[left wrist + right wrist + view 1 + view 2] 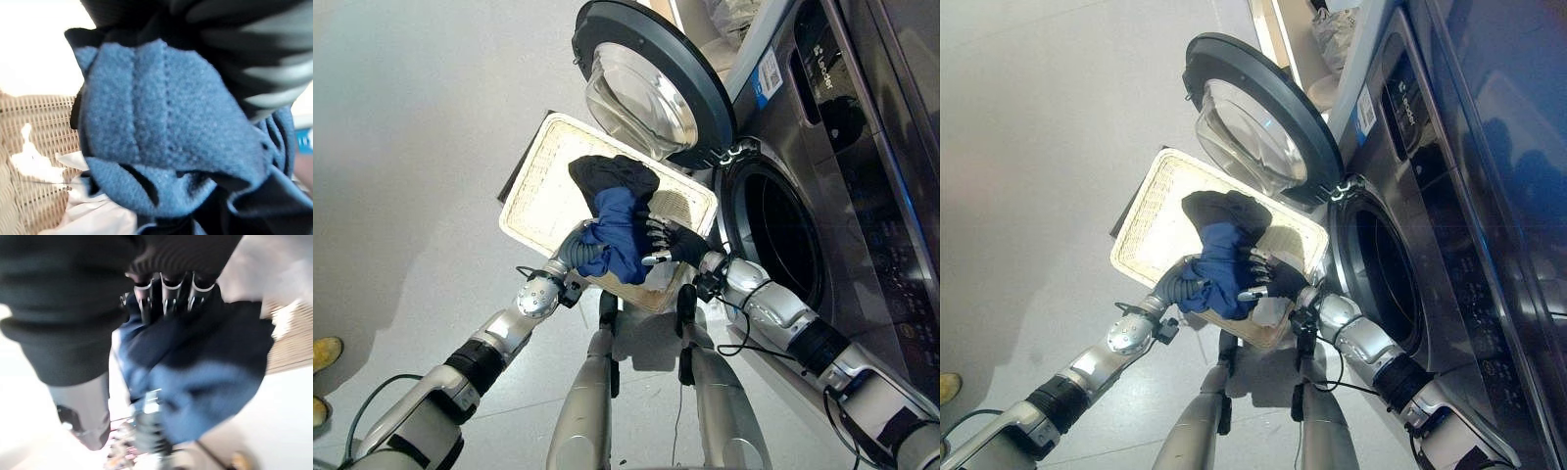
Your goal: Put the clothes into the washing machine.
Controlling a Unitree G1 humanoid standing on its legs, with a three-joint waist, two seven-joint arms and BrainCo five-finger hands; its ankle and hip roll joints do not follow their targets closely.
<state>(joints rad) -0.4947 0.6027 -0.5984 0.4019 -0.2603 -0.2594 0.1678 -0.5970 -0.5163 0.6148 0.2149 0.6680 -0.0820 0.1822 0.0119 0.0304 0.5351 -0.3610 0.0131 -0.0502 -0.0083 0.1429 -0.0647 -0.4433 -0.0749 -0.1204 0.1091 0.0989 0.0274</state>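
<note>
- Blue garment (619, 235) at centre frame, its long axis running up toward a black garment (612, 173) over the wicker basket (540, 201).
- Left hand (576, 247): fingers buried in cloth, cannot tell.
- Right hand (672, 242): fingers spread against the blue cloth.
- Washing machine (822, 186) label at upper right unreadable.

Pale grey floor (421, 147), wicker laundry basket (540, 196), washing machine (842, 186)

Blue fleece garment (617, 235), bunched and rumpled, draped over left hand (576, 247) and hanging down from it; stitched seam lines visible up close. Right hand (671, 242) just beside it, fingers against its far side. Black garment (612, 174) crumpled beyond both hands, touching top of blue one, lying in wicker basket (543, 166). Washing machine (862, 166) on right-hand side, door (651, 83) swung wide, dark drum opening (778, 235) just past right hand.
</note>
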